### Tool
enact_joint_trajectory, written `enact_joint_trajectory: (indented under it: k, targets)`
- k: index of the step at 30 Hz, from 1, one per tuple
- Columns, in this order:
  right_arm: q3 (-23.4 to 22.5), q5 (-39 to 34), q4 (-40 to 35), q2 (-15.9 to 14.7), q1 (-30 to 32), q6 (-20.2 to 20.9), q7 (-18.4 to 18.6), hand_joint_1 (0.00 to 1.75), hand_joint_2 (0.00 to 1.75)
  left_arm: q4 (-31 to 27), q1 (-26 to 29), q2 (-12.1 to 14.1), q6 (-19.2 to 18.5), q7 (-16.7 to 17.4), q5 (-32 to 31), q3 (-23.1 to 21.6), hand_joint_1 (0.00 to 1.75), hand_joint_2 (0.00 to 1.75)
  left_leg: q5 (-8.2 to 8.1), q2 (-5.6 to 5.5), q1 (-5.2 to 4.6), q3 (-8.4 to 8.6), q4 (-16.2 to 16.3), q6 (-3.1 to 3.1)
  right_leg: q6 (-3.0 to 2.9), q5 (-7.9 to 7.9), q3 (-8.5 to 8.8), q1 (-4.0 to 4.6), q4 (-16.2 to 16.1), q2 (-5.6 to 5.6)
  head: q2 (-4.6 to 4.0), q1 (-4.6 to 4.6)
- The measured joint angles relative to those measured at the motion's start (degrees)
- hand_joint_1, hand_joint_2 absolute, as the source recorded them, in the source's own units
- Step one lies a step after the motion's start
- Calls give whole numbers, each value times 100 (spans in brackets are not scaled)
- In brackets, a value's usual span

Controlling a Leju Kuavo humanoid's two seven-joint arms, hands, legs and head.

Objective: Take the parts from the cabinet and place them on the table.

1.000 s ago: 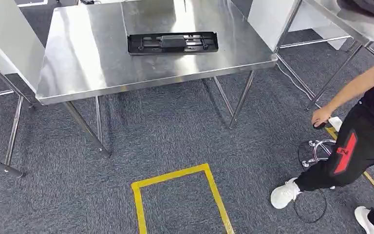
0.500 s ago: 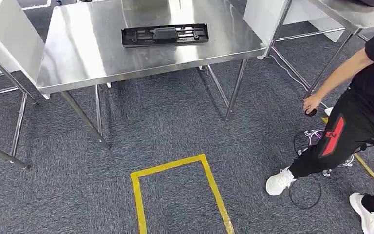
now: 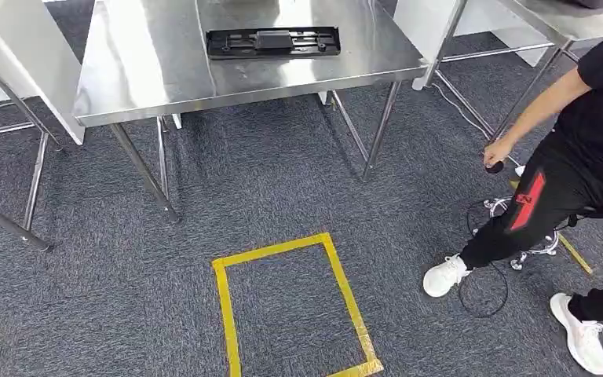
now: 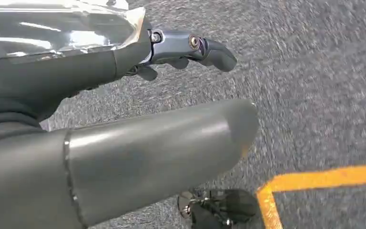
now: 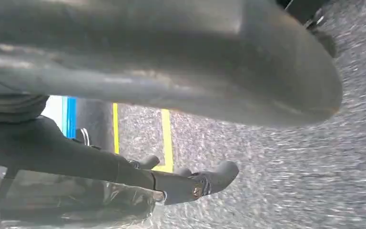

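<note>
A long black plastic part (image 3: 273,42) lies flat on the steel table (image 3: 165,78) at the far middle of the head view. My left hand (image 4: 124,95) hangs above the grey carpet with its dark fingers (image 4: 205,47) stretched out apart from the thick thumb, and there is nothing in it. My right hand (image 5: 147,71) hangs the same way over the carpet, its fingers (image 5: 209,181) extended and holding nothing. Both hands are far from the part.
A person (image 3: 573,141) in black sits at the right on a stool with a chrome base (image 3: 530,239), holding a small dark object (image 3: 493,166); a cable loop (image 3: 483,294) lies by their shoe. A yellow tape rectangle (image 3: 224,314) marks the carpet. More steel tables stand left (image 3: 23,55) and right (image 3: 565,23).
The whole picture has shifted: the camera has moved, so the table sits higher in view and more of the yellow rectangle shows. The person has stayed in place.
</note>
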Motion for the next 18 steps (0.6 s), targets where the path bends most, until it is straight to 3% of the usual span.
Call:
enact_joint_trajectory:
  k: [1, 2, 3, 5, 6, 7, 8, 10, 11, 12, 13, 15, 16, 17, 18]
  targets:
    - [0, -31, 0, 4, -17, -2, 6, 0, 0, 0, 26, -2, -9, -94, -11, -4, 0, 0, 37, 34, 2, -25, 18, -48, -10, -50, 381, -30, -553, -129, 0, 8]
    - [-2, -53, -2, 33, -29, -9, 7, 0, 0, -11, 75, 6, -9, -187, -11, -13, 0, 0, 47, 68, -34, -47, 57, -81, -45, -252, 895, 25, -1228, -272, 0, 59]
    - [-4, -55, -2, -3, -39, -24, 4, 0, 0, -9, 130, -26, -5, -269, -11, -24, 0, 0, 78, 132, -53, -36, 84, -123, -188, -458, 977, 99, -1578, -229, 0, 57]
    - [-4, -53, -2, 17, -27, -26, 4, 0, 0, -13, 182, -29, 0, -337, -11, -37, 0, 0, 141, 254, -30, -27, 66, -176, -300, -477, 896, 83, -1535, -123, 0, 17]
    - [-4, -53, 2, 20, 1, -26, 4, 0, 0, -13, 206, -35, 0, -365, -11, -46, 0, 0, 169, 306, 10, -19, 63, -221, -391, -442, 871, 80, -1534, -91, 0, 2]
    - [-4, -53, 4, 35, 11, -26, 9, 0, 0, -15, 211, -33, 2, -385, -11, -48, 0, 0, 29, 184, 53, -65, 132, -256, -468, -396, 865, 6, -1536, -64, 0, -9]
    - [-4, -53, 7, 46, 24, -26, 24, 0, 0, -15, 227, -35, 2, -403, -11, -50, 0, 0, -299, 34, 49, -135, 359, -253, -541, -351, 824, 42, -1535, -42, 0, -9]
    - [-4, -53, 9, 44, 18, -26, 24, 0, 0, -15, 270, -46, 2, -416, -11, -55, 0, 0, -921, -129, 43, -397, 1217, -260, -662, -274, 724, 95, -1530, 18, 0, -17]
    - [-4, -53, 9, 48, 18, -26, 24, 0, 0, -15, 279, -46, 0, -416, -11, -55, 0, 0, -1068, -151, 39, -506, 1616, -255, -684, -251, 682, 133, -1525, 64, 0, -26]
    - [-4, -53, 9, 50, 24, -26, 24, 0, 0, -15, 285, -46, -5, -416, -11, -55, 0, 0, -1071, -161, 29, -528, 1838, -237, -696, -216, 650, 164, -1515, 124, 0, -22]
    - [-4, -53, 13, 52, 35, -26, 28, 0, 0, -15, 289, -46, -9, -416, -11, -55, 0, 0, -960, -164, 15, -409, 1759, -199, -684, -205, 626, 189, -1509, 184, 0, -22]
    - [-4, -53, 17, 55, 41, -26, 31, 0, 0, -15, 289, -48, -15, -416, -15, -57, 0, 0, -565, -231, -31, 120, 966, -80, -692, -190, 654, 230, -1484, 309, 0, -22]
    - [-4, -51, 17, 66, 41, -26, 37, 0, 0, -17, 289, -38, -35, -416, -20, -57, 0, 0, -386, -437, -64, 421, 468, 32, -687, -187, 644, 225, -1468, 373, 0, -24]
    - [-2, -49, 20, 131, 44, -18, 52, 0, 0, -24, 294, 18, -51, -416, -22, -57, 0, 0, -450, -741, -67, 557, 276, 177, -671, -180, 539, 199, -1450, 399, 0, 0]
    - [-4, -42, 22, 96, 15, -20, 74, 0, 0, -17, 332, -16, -55, -416, -63, -63, 0, 0, -380, -719, -76, 555, 197, 126, -634, -156, 549, 227, -1435, 481, 0, 0]
